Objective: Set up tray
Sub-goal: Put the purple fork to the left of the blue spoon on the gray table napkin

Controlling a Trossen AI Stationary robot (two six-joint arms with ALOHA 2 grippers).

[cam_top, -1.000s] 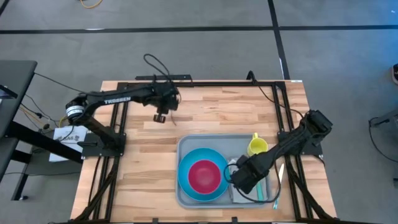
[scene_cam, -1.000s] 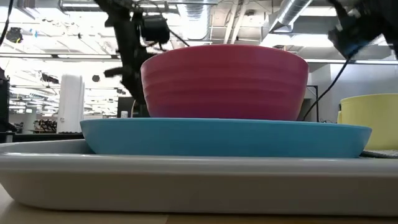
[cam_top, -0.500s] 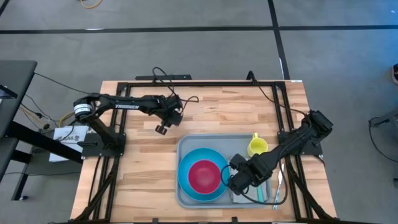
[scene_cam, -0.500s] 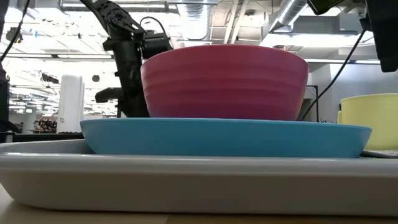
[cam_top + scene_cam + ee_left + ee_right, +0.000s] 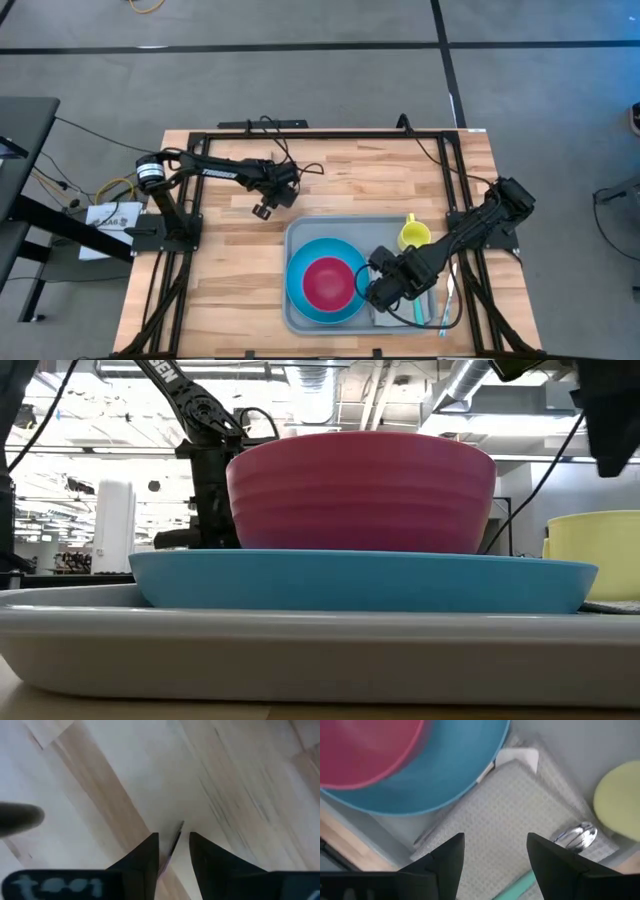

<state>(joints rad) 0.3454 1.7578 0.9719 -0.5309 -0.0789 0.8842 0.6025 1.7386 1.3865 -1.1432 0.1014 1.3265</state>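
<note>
Broadly, the tray (image 5: 296, 232) is grey, rectangular, round-cornered, low-rimmed.

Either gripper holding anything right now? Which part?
Left gripper pinches a thin utensil by one end. Right gripper is open over the napkin, holding nothing.

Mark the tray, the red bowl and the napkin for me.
tray (image 5: 295, 232), high view, bare far-left corner of its floor.
red bowl (image 5: 328, 282), high view, middle of the bowl's inside.
napkin (image 5: 505, 820), right wrist view, middle of the grey cloth.
</note>
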